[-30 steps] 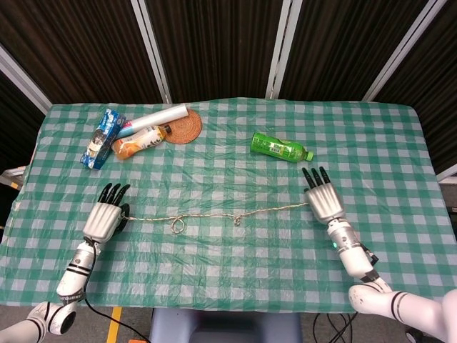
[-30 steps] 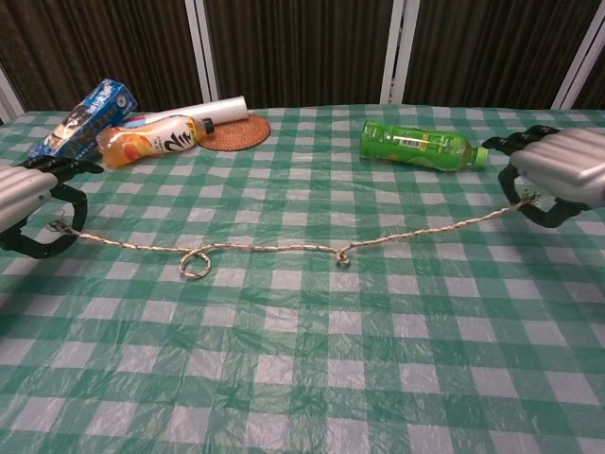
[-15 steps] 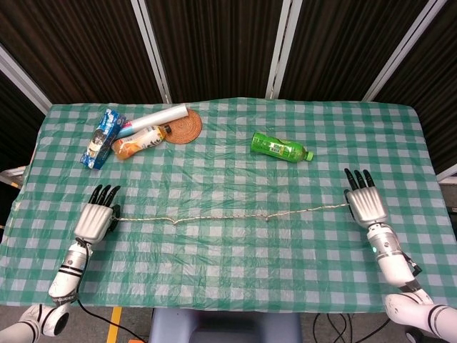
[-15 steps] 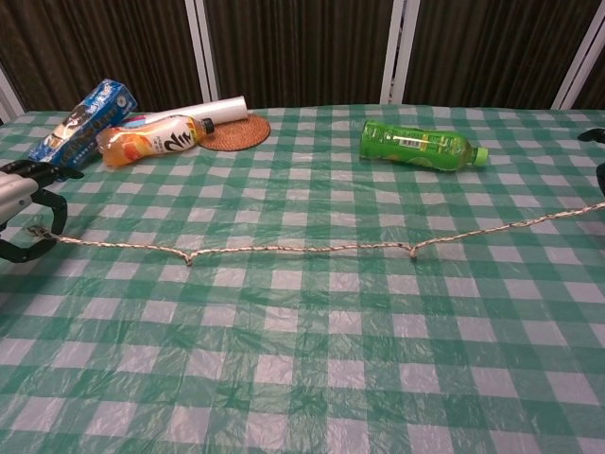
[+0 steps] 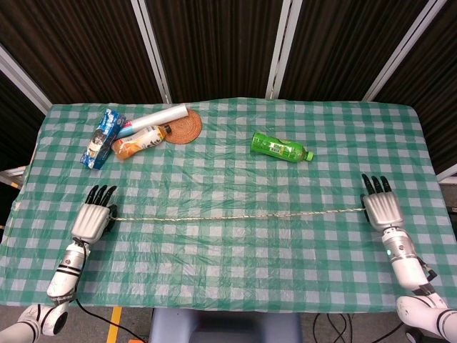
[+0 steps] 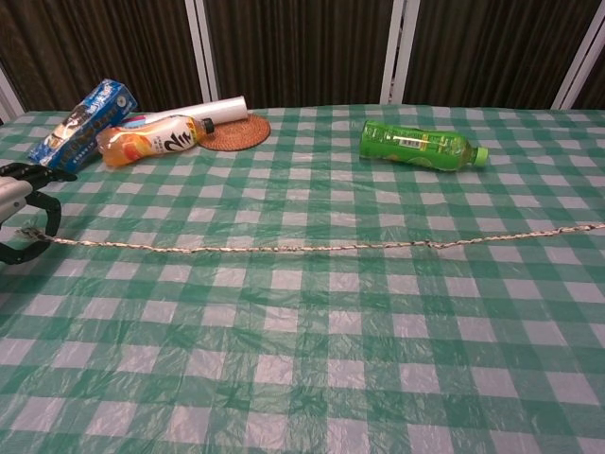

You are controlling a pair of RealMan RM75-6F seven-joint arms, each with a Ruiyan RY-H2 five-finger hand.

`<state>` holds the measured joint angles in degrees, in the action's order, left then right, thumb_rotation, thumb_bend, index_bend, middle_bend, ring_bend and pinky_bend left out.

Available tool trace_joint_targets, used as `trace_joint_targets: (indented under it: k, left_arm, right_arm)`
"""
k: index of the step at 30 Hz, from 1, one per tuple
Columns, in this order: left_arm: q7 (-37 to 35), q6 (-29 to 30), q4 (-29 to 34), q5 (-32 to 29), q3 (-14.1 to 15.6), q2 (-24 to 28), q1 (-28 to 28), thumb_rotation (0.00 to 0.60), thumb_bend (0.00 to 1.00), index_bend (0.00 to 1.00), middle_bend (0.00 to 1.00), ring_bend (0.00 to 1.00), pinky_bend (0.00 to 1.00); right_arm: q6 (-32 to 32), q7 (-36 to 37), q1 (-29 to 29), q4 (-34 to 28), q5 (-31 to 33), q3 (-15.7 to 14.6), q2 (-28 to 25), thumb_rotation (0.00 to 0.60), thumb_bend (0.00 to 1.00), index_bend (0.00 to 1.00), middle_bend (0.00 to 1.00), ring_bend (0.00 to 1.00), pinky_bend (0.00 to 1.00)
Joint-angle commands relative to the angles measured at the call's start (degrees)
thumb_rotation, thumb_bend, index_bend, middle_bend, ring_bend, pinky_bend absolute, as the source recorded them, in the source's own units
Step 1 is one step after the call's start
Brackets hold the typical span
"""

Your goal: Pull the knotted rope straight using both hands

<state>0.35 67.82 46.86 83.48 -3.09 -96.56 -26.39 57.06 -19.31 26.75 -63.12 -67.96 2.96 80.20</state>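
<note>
A thin pale rope [image 5: 235, 215] lies almost straight across the checked tablecloth, from left to right. In the chest view the rope [image 6: 312, 247] shows one small knot right of the middle. My left hand [image 5: 93, 218] grips the rope's left end, fingers nearly straight; only its edge [image 6: 21, 216] shows in the chest view. My right hand [image 5: 381, 207] holds the right end at the table's right side. The chest view cuts the right hand off, and the rope runs out at that frame's right edge.
At the back left lie a blue carton [image 5: 102, 137], an orange drink bottle [image 5: 140, 142], a white roll [image 5: 161, 115] and a round woven coaster [image 5: 186, 127]. A green bottle [image 5: 280, 147] lies on its side at the back right. The table's back edge runs far behind both hands.
Both hands moved outward, away from each other, each holding its end. The rope's loop and kinks pulled out and it now lies nearly straight. The right hand left the chest view.
</note>
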Motion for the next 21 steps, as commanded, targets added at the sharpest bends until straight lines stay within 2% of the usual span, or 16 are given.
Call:
trace_joint_targets:
  k: [1,21]
  left_arm:
    - [0.02,-0.22,-0.24,-0.03,0.0,-0.08,-0.03,0.6,0.43,0.62,0.07,0.0,0.02]
    - [0.17,-1.81,-2.45,-0.27,0.04,-1.58,-0.4,0.6,0.43,0.62,0.07,0.0,0.02]
  right_arm:
    - [-0.93,0.67,-0.34,1.57,0.09,-0.07,0.63,0.6,0.62,0.75,0.06,0.0,0.0]
    - [-4.36,3.3,-0.92,7.9,-0.27,0.6,3.06,0.6,0.62,0.75,0.06,0.0,0.0]
